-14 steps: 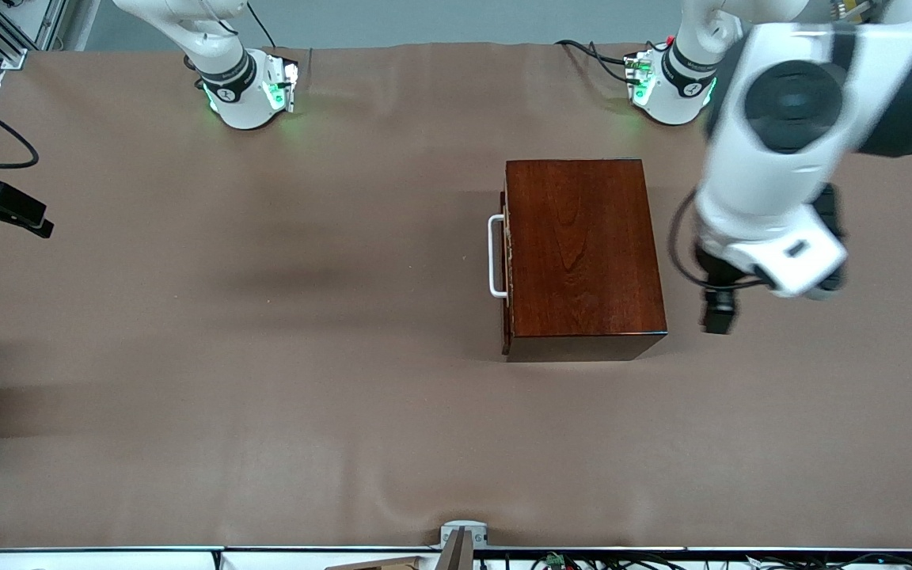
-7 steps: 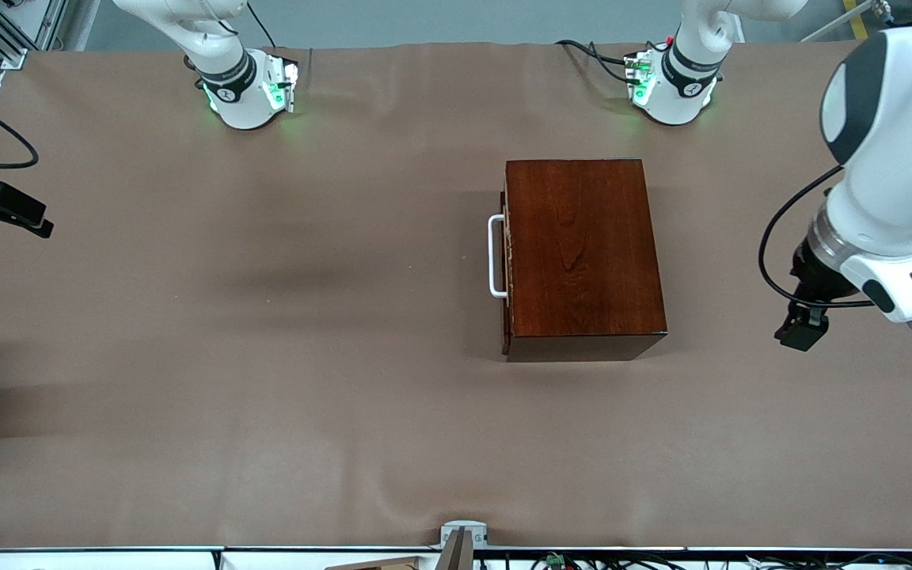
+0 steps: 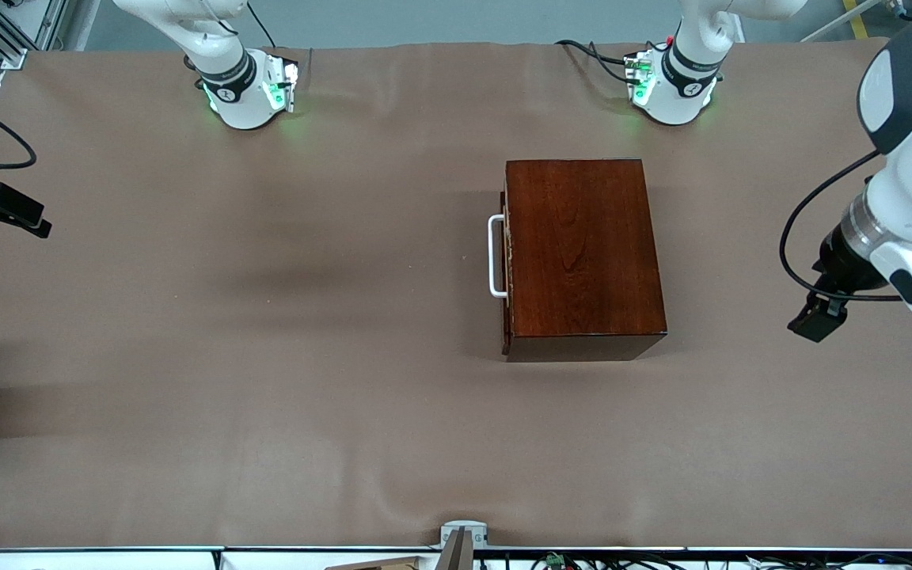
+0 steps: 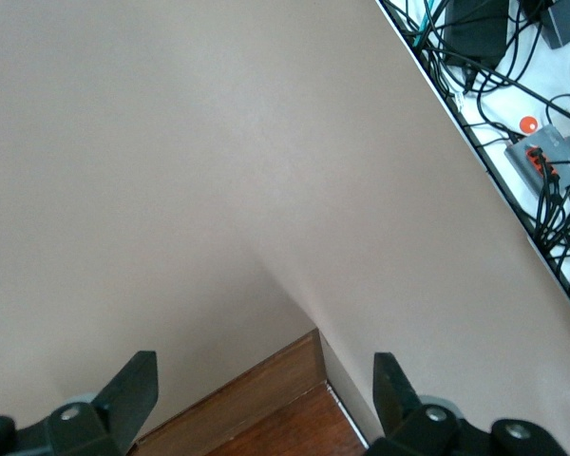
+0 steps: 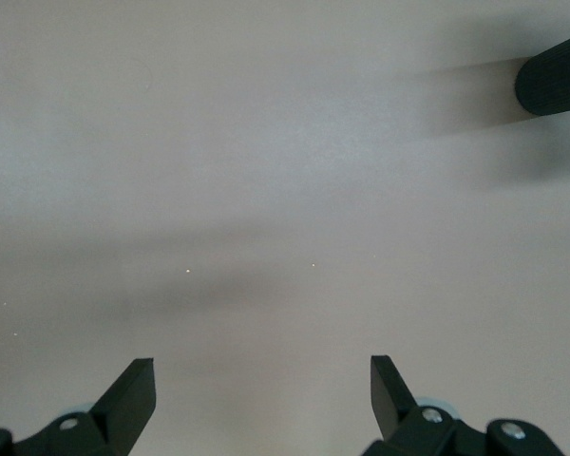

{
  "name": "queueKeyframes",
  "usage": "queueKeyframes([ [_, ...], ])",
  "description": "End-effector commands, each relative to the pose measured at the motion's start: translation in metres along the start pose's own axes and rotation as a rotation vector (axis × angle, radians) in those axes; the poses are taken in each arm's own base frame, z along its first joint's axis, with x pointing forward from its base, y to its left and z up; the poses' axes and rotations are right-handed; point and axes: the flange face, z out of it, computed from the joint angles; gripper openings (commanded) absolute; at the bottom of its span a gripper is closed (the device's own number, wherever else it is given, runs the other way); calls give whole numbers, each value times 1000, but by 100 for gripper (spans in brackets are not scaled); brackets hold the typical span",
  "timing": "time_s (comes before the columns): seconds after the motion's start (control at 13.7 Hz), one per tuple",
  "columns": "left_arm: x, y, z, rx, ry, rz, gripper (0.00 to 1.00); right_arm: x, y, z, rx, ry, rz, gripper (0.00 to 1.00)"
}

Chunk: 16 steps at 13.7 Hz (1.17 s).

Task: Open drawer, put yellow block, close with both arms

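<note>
drawer [image 3: 506, 265] pushed into wooden box [image 3: 583, 253] mid-table, handle [image 3: 495, 256] toward right arm's end; left gripper [image 4: 266, 404] spread wide, empty, over table [image 3: 266, 356] beside box; right gripper [image 5: 263, 399] spread wide, empty; block unseen

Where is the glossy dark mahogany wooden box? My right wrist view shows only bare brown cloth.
Observer: The box stands mid-table, toward the left arm's end.
Operator: Is its drawer open?
Observer: No, the drawer looks shut, and its white U-shaped bar handle faces the right arm's end.
Operator: And the small yellow cube?
Observer: It shows in no view.
Operator: What about the left gripper?
Observer: The left gripper is open over bare cloth beside the box.
</note>
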Motion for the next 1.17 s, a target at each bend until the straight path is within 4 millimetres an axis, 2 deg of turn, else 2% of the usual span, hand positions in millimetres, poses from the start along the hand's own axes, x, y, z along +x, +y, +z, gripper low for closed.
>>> queueKeyframes([
  [0.0,-7,-23,-8,-5,-35,75,100,-4,4,-6,-1,9,12,100],
  [0.51,-8,-60,0,28,-68,231,100,-4,2,-7,-1,9,9,100],
  [0.58,3,-69,3,33,-72,259,100,-4,2,-7,-1,7,9,100],
  [0.73,4,-82,3,49,-93,334,100,-4,2,-7,-1,7,9,100],
  [0.87,6,-95,2,57,-110,406,100,-4,2,-7,-1,7,9,100],
  [1.02,8,-106,-9,48,-119,476,100,-4,2,-7,-1,7,9,100],
  [1.09,0,-106,-14,45,-121,515,100,-4,2,-7,-1,7,9,100],
])
